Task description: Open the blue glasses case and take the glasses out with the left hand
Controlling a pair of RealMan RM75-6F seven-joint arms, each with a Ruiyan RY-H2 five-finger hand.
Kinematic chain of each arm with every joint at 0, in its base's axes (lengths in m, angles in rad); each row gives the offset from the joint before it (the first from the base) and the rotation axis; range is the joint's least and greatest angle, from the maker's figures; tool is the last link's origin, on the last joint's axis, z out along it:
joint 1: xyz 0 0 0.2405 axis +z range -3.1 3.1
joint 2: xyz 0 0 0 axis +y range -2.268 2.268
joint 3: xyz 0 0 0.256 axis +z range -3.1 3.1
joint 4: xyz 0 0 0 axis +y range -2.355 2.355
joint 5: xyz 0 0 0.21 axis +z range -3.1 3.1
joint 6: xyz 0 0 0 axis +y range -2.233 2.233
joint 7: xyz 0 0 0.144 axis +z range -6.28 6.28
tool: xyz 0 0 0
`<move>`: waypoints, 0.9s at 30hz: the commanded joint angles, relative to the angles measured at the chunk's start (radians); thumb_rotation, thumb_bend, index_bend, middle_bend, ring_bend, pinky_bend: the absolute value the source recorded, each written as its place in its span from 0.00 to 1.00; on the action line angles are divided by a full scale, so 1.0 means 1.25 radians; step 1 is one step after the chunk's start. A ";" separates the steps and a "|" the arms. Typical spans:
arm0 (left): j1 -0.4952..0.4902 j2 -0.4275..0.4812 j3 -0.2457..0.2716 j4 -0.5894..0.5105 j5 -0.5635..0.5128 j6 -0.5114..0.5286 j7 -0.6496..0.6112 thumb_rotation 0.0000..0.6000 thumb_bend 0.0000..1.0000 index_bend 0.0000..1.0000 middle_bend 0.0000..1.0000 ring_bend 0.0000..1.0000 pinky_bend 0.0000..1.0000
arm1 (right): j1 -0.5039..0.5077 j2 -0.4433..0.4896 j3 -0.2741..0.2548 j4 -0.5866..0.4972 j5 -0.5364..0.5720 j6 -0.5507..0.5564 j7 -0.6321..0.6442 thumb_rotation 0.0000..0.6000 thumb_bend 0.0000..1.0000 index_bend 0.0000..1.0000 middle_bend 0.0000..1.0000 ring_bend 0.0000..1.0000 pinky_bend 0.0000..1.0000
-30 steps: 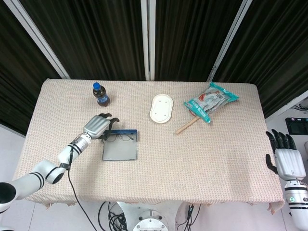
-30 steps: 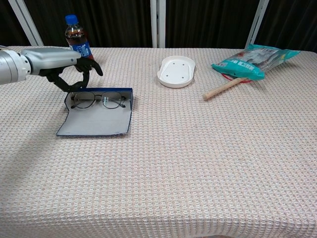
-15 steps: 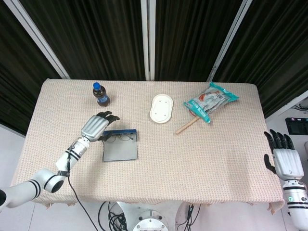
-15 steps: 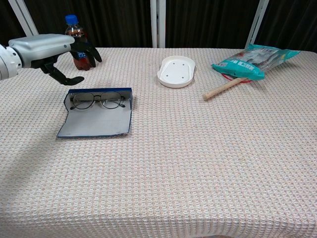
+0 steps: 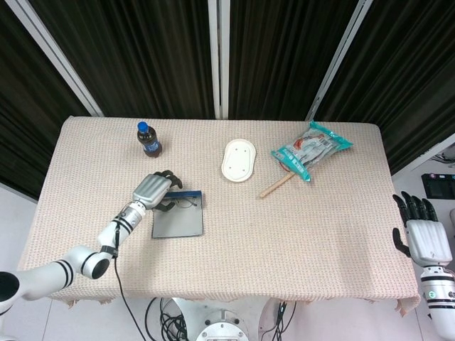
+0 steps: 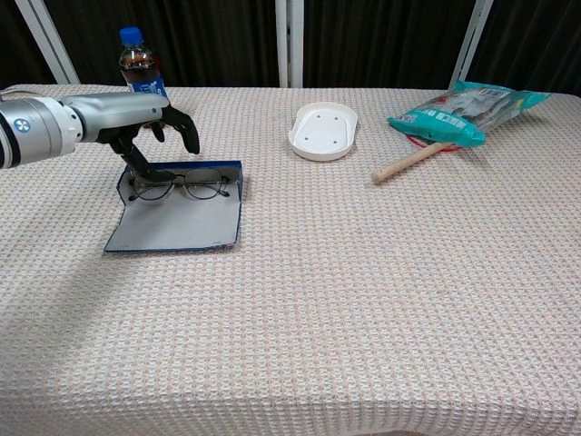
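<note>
While over the case point(image 6: 177, 211) rim, left hand point(image 6: 136, 116) splayed, perhaps touching glasses point(image 6: 180, 185).

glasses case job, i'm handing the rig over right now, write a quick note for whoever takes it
Left hand: over the left end of the open blue glasses case, fingers apart, reaching down at the glasses; no grip visible.
Right hand: open, idle off the table's right edge.
Done: case lies open on the table, flap flat toward the robot.
Left: glasses are in the case. Close the left hand on them and lift them out.
</note>
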 commanded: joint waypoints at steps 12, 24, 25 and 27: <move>-0.030 -0.023 -0.017 0.028 -0.032 -0.037 0.021 1.00 0.33 0.39 0.27 0.12 0.26 | -0.001 -0.002 0.000 0.009 0.005 -0.002 0.009 1.00 0.50 0.00 0.00 0.00 0.00; -0.044 -0.041 -0.020 0.064 -0.058 -0.064 0.035 1.00 0.36 0.44 0.28 0.12 0.26 | 0.000 -0.006 0.000 0.022 0.009 -0.010 0.020 1.00 0.51 0.00 0.00 0.00 0.00; -0.045 -0.042 -0.020 0.067 -0.061 -0.065 0.038 1.00 0.37 0.45 0.28 0.12 0.26 | 0.000 -0.006 0.001 0.022 0.009 -0.010 0.020 1.00 0.51 0.00 0.00 0.00 0.00; -0.046 -0.044 -0.020 0.071 -0.065 -0.066 0.042 1.00 0.38 0.46 0.28 0.12 0.26 | 0.001 -0.007 0.001 0.024 0.009 -0.011 0.022 1.00 0.51 0.00 0.00 0.00 0.00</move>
